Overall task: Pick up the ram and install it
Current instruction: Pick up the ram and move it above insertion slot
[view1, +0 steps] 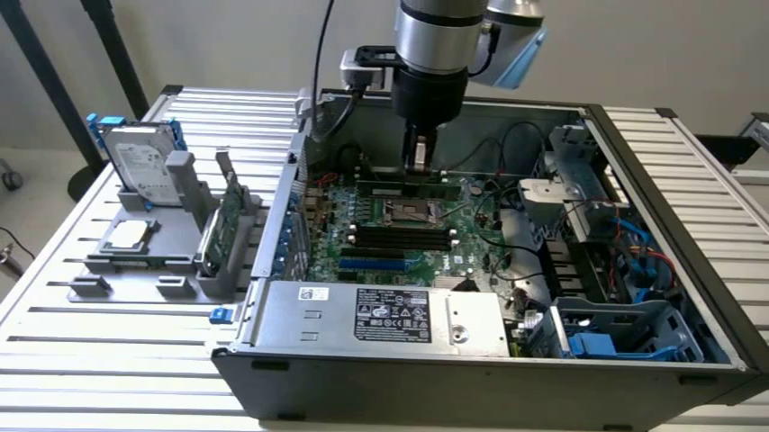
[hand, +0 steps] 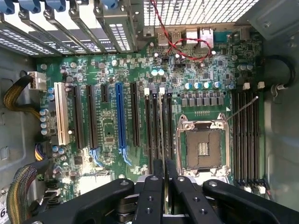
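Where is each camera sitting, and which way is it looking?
Exterior view: sits outside and above the open case, looking down into it; the arm and end effector show, gripping the ram.
Wrist view: rides on the wrist, looking down along the end effector at the motherboard; its black fingers show.
Shared: both see the ram, motherboard and CPU socket.

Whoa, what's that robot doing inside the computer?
The robot's gripper is pinching the ram, a thin green stick. It holds the stick low over the motherboard inside the open case. The stick is right beside the processor socket, where the long slots are. I can't tell whether it has clicked into a slot.
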`<state>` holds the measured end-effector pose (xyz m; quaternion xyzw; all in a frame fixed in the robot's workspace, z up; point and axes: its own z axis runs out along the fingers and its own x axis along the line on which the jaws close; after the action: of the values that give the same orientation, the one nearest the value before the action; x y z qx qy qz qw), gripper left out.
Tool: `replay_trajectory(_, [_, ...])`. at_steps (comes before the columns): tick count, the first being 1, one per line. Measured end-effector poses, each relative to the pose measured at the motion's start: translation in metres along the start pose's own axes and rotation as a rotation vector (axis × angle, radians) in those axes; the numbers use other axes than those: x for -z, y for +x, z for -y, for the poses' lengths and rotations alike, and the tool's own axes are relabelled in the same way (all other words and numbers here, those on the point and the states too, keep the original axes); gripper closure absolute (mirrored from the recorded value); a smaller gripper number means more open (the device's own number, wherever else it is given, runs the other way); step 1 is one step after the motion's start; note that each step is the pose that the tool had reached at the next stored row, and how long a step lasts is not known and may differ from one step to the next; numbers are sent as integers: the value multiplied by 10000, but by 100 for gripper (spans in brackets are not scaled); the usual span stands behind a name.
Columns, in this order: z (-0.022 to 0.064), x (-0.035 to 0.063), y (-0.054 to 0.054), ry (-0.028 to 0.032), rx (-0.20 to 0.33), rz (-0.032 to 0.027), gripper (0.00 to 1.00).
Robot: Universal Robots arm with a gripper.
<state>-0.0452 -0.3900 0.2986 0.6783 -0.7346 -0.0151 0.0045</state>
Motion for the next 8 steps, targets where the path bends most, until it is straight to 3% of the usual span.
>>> replay_trajectory(8, [4, -145, 2, 3, -7, -33, 86])
